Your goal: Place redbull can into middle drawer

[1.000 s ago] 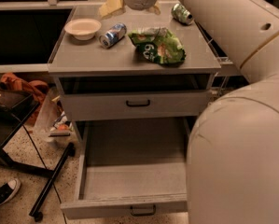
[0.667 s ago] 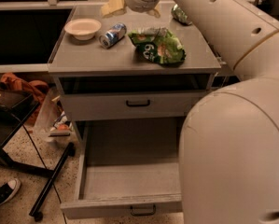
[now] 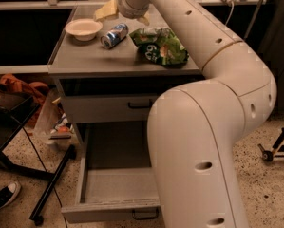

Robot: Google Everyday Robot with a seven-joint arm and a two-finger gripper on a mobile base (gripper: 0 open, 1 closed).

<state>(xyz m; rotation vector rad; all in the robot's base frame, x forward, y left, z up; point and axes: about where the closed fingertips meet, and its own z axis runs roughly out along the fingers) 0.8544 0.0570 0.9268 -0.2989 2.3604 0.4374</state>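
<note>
On the green bag (image 3: 161,45) lying on the worktop (image 3: 84,57), large white characters are printed. They look something like "60", though they cannot be made out with certainty. On the redbull can (image 3: 114,35) beside it no lettering can be read — only blue and silver bands are seen. The pincer (image 3: 127,14) is held above the worktop's far side, just behind the can.

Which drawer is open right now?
The middle drawer, pulled out below the shut top drawer. The gripper is above the cabinet top, near the can.
</note>
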